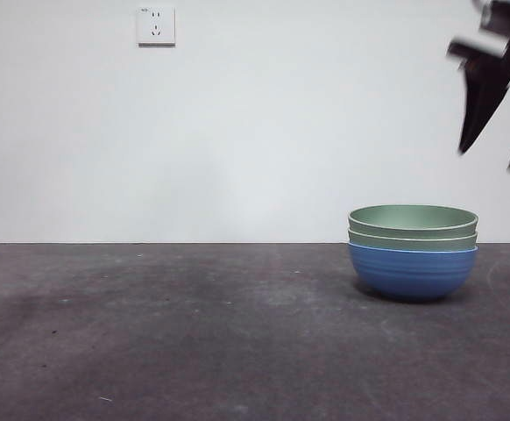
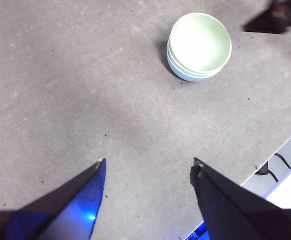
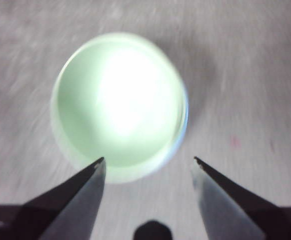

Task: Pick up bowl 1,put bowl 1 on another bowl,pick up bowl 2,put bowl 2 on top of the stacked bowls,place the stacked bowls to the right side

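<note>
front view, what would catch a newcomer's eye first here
The stacked bowls stand out: two pale green ones nested in a blue bowl, on the right of the dark table. Next, the right gripper hangs open above them at the top right corner. A white wall socket sits high on the bare wall.

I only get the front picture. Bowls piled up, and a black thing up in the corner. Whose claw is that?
Observer: The right claw, right above the stacked bowls.
Operator: Is it holding anything?
Observer: No, it is open and empty.
Operator: Anything inside the top bowl?
Observer: Nothing, just a plain pale green inside.
Operator: Where's the other claw?
Observer: The left claw is open too, well away from the stack, near the table's edge.
</note>
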You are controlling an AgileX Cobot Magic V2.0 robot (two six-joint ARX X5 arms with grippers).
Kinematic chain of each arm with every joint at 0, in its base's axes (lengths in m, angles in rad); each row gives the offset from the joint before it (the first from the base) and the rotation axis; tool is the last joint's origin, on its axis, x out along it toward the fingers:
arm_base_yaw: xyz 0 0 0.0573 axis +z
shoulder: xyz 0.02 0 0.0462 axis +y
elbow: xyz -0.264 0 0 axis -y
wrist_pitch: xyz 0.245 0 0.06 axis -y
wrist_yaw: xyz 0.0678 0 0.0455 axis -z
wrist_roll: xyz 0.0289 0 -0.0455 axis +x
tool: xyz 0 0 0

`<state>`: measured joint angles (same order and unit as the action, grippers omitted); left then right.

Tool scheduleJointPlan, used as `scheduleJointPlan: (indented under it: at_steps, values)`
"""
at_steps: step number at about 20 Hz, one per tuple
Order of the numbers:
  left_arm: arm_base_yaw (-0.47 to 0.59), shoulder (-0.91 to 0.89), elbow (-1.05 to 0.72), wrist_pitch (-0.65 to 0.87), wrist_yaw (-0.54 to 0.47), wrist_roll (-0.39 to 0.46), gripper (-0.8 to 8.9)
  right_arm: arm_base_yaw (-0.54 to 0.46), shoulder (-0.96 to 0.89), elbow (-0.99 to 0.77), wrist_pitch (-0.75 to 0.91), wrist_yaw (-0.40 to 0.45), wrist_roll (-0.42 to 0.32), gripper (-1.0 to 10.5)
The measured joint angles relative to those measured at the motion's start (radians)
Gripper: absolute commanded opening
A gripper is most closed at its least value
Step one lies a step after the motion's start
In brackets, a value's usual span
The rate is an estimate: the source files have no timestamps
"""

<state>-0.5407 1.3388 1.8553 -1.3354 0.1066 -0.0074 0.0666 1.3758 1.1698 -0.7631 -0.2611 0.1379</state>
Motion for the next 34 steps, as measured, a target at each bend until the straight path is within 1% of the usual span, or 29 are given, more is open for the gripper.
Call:
scheduleJointPlan:
  at_steps: [5, 6, 7, 8, 9, 10, 11, 15, 28, 29, 31, 32, 34]
  values:
    - [0.000, 0.000, 0.000, 0.000, 0.000, 0.000, 2.90, 0.058, -0.216, 0.000, -0.259, -0.001, -0.034, 2.8]
    - [0.000, 0.000, 0.000, 0.000, 0.000, 0.000, 2.88, 0.069, -0.246, 0.000, -0.296, -0.001, -0.042, 2.5]
    - [0.000, 0.000, 0.000, 0.000, 0.000, 0.000, 2.79, 0.079, -0.272, 0.000, -0.327, -0.001, -0.050, 1.5]
    - [0.000, 0.000, 0.000, 0.000, 0.000, 0.000, 2.70, 0.086, -0.294, 0.000, -0.353, -0.001, -0.062, 0.2]
    - [0.000, 0.000, 0.000, 0.000, 0.000, 0.000, 1.88, 0.090, -0.308, 0.000, -0.370, 0.000, -0.077, -0.1]
    - [0.000, 0.000, 0.000, 0.000, 0.000, 0.000, 0.39, 0.091, -0.321, 0.000, -0.388, -0.001, -0.096, -0.1]
    - [0.000, 0.000, 0.000, 0.000, 0.000, 0.001, -0.06, 0.091, -0.328, 0.000, -0.399, -0.001, -0.109, -0.1]
    - [0.000, 0.000, 0.000, 0.000, 0.000, 0.015, -0.04, 0.091, -0.329, 0.000, -0.404, 0.000, -0.127, 0.0]
    - [0.000, 0.000, 0.000, 0.000, 0.000, 0.019, -0.04, 0.090, -0.329, 0.000, -0.404, 0.003, -0.128, 0.0]
    - [0.000, 0.000, 0.000, 0.000, -0.003, 0.021, -0.04, 0.090, -0.329, 0.000, -0.404, 0.003, -0.128, 0.0]
    - [0.020, -0.012, 0.000, 0.001, -0.055, 0.050, -0.04, 0.090, -0.328, 0.000, -0.404, 0.003, -0.128, 0.0]
    - [0.042, -0.031, -0.003, 0.017, -0.076, 0.060, -0.04, 0.090, -0.328, 0.000, -0.403, 0.002, -0.128, 0.0]
    - [0.113, -0.103, -0.005, 0.163, -0.076, 0.078, -0.04, 0.090, -0.328, 0.000, -0.403, 0.003, -0.128, 0.0]
